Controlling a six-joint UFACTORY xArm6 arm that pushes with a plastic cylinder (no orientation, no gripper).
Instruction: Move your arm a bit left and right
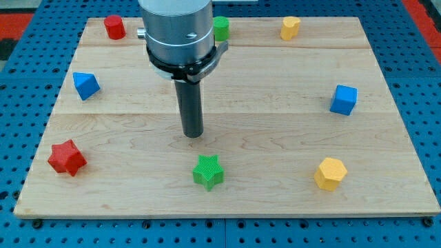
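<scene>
You have eight blocks on the wooden board (275,103), including a green star (208,171) and red star (67,157).

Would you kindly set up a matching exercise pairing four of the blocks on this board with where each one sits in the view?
Things:
1. red star
2. green star
3. blue cube
4. red cylinder

Places:
A. the view's top left
B. the view's right side, mid-height
C. just below my tip, near the view's bottom
D. the view's bottom left

Pairs: 1-D, 2-C, 3-B, 4-A
</scene>
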